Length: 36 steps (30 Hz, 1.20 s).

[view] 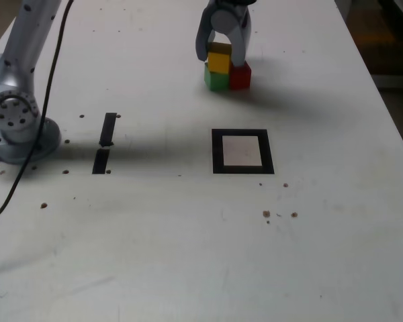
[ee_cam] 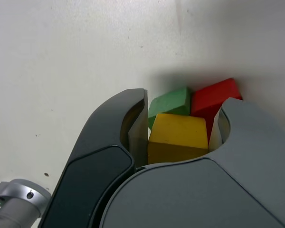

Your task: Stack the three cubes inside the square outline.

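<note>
The jaws (ee_cam: 179, 129) close on the yellow cube (ee_cam: 177, 137) (the only one of the trio raised above the others), on the far part of the white surface (view: 154, 235). Below it, the green cube (view: 217, 79) and the red cube (view: 240, 76) sit side by side, the red one to the exterior view's right. Nearer the exterior camera, the black square outline (view: 267, 151) lies flat, well apart from all three.

yellow cube (ee_cam: 177, 135), green cube (ee_cam: 172, 102), red cube (ee_cam: 214, 99), black-bordered white square outline (view: 217, 151)
</note>
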Available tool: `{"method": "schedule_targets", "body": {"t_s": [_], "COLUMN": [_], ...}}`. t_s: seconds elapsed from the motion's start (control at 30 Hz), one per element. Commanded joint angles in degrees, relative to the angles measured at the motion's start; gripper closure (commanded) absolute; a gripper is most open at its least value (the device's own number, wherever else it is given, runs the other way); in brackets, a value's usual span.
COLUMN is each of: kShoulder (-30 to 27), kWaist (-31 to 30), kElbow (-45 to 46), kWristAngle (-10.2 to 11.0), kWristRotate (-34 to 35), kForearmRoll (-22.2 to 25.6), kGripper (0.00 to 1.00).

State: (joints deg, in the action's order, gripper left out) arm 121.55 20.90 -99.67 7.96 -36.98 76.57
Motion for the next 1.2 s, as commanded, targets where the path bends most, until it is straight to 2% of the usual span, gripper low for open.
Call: {"method": "schedule_targets", "body": {"t_s": [0.0,0.1,0.2,0.33,0.5,0.67,0.93,1.17], "kShoulder": [-0.2,-0.6,-0.5,1.9,6.3,10.5,13.5,15.2], "kWaist": [-0.2,-0.9,-3.4,-8.4,-13.9,-16.2,-15.8,-15.7], "kElbow": [-0.6,-4.1,-11.4,-20.5,-25.8,-26.2,-27.8,-29.3], "kWristAngle": [-0.4,-0.7,-0.7,0.0,1.0,-0.5,-2.8,-5.2], "kWristRotate": [0.1,0.7,3.5,10.4,19.1,24.1,31.8,34.0], "kForearmRoll": [0.5,1.9,4.2,8.0,12.0,12.7,12.7,12.6], "kGripper": [0.61,0.64,0.67,0.69,0.69,0.69,0.69,0.67]}}
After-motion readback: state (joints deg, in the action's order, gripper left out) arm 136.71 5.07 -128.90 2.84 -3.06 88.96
